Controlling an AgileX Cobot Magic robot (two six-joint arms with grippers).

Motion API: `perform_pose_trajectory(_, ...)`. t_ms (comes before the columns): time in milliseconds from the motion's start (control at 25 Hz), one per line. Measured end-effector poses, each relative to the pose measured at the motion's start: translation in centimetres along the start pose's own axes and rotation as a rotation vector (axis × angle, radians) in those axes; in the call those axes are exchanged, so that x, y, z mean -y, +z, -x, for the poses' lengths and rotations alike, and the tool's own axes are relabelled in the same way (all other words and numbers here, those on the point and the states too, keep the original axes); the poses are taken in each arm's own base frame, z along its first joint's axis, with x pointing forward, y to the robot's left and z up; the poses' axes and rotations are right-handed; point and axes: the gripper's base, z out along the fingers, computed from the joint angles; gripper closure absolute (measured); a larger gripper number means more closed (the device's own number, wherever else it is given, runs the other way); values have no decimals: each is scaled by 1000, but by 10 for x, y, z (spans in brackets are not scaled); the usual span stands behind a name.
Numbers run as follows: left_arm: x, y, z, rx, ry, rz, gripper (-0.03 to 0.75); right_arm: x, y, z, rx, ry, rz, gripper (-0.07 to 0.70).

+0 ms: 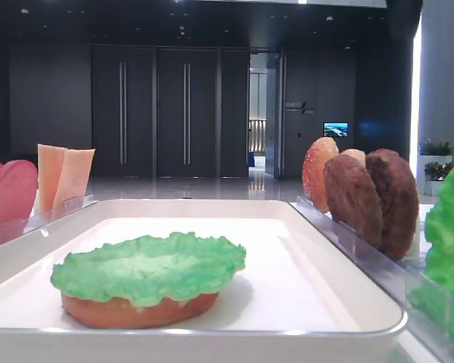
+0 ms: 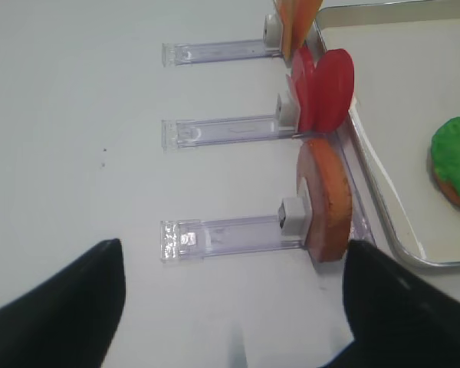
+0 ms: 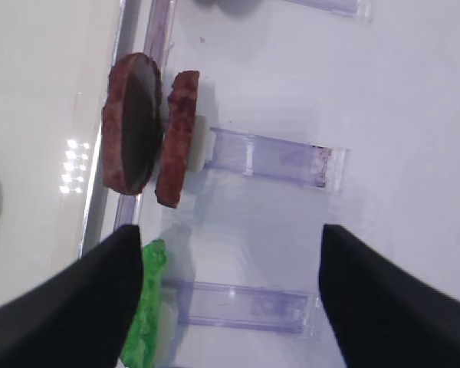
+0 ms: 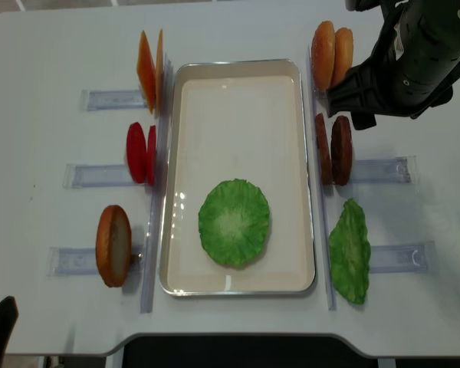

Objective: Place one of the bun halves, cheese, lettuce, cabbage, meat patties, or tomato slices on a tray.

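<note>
The white tray (image 4: 238, 84) lies in the middle of the table. On it rests a bun half (image 1: 136, 311) covered by the lettuce (image 4: 234, 222) leaf. Two meat patties (image 3: 134, 123) stand on edge in a clear holder right of the tray, with the cabbage (image 3: 142, 307) below them. My right gripper (image 3: 230, 307) hangs open above the bare table beside these, holding nothing. My left gripper (image 2: 230, 307) is open too, over the table left of the tray, close to an upright bun half (image 2: 326, 201). Tomato slices (image 2: 326, 88) and cheese (image 2: 295, 19) stand farther along that side.
Clear plastic holders (image 4: 88, 175) line both long sides of the tray. Two more bun halves (image 4: 330, 50) stand at the far right, partly under my right arm (image 4: 402, 65). The tray's raised rim (image 2: 368, 195) runs next to the left holders.
</note>
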Motion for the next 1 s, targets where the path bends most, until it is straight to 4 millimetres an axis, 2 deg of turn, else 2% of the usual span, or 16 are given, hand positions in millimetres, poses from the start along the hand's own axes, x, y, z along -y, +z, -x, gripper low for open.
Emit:
perform_pose_trajectory(200, 0, 0, 0, 0, 0, 0, 24, 3, -1, 1, 6, 0, -10, 165)
perform_pose_trajectory(320, 0, 0, 0, 0, 0, 0, 24, 16, 2, 4, -12, 25, 2, 165)
perform_pose_trajectory(600, 0, 0, 0, 0, 0, 0, 24, 79, 14, 11, -73, 146, 71, 165)
perform_pose_trajectory(800, 0, 0, 0, 0, 0, 0, 24, 127, 22, 5, -95, 231, 79, 165)
perform_pose_trajectory(1000, 0, 0, 0, 0, 0, 0, 24, 154, 30, -8, -130, 311, 69, 165)
